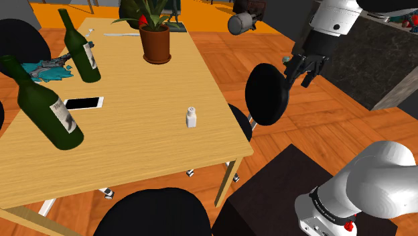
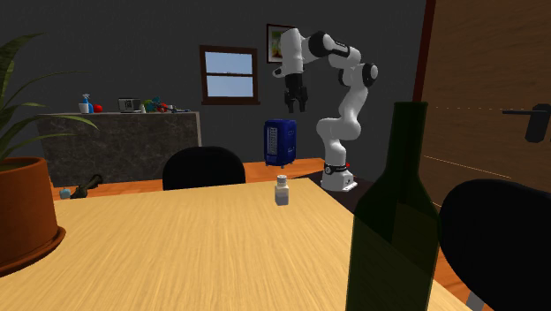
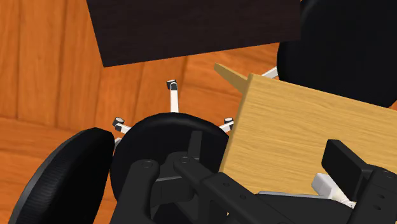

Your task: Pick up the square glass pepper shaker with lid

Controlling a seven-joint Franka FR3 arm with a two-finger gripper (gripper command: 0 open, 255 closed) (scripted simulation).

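Wooden table (image 1: 147, 137) bears shaker (image 1: 191, 118), near bottle (image 1: 50, 114), far bottle (image 1: 82, 53), phone (image 1: 84, 103), potted plant (image 1: 155, 41)

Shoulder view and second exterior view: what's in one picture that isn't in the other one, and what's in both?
Shoulder view's extra: a white phone lying flat on the table.

Second exterior view's extras: a window, a framed picture on the dark wall, and a blue machine standing on the floor.

Both share: the wooden table, the little shaker standing upright on it, the brown plant pot, and the open gripper raised high, off beyond the table's edge.
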